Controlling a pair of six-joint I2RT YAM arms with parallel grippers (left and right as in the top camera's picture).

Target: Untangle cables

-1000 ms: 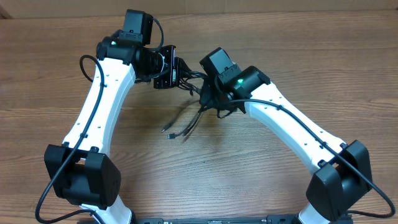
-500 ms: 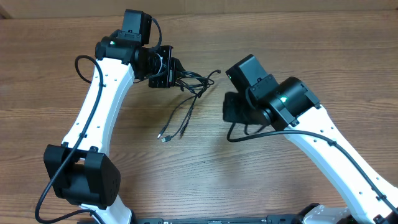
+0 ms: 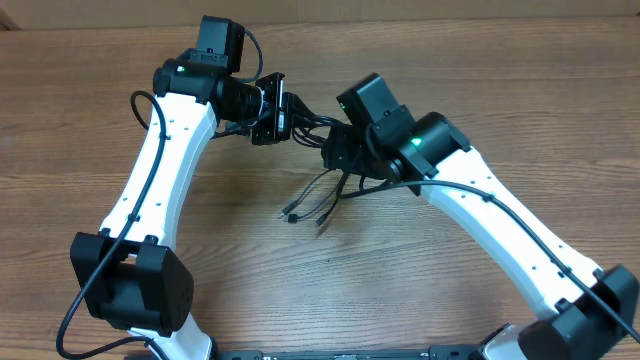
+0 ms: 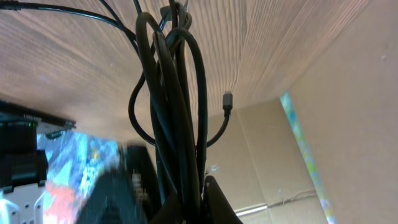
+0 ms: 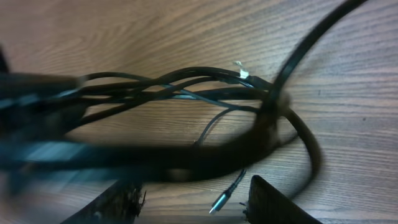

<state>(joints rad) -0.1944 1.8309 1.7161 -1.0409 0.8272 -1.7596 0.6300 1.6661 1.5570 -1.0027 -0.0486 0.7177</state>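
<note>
A tangle of black cables (image 3: 308, 128) hangs above the wooden table (image 3: 470, 70), and its loose plug ends (image 3: 296, 212) trail down to the wood. My left gripper (image 3: 284, 110) is shut on the bundle's upper end. In the left wrist view the cables (image 4: 177, 112) run up out of the closed left gripper (image 4: 189, 202). My right gripper (image 3: 338, 152) sits at the bundle's right side. In the right wrist view the right gripper (image 5: 194, 190) is open, with blurred cable strands (image 5: 186, 84) ahead and a metal-tipped plug (image 5: 222, 198) between its fingers.
Brown cardboard (image 3: 500, 10) borders the table's far edge. Both white arms reach in from the near side, with the left arm (image 3: 160, 170) and the right arm (image 3: 490, 220) flanking the bundle.
The right gripper pulled away to the right, then came back to the bundle, and its jaws opened. The loose cable ends shifted slightly right. The left gripper kept its hold.
</note>
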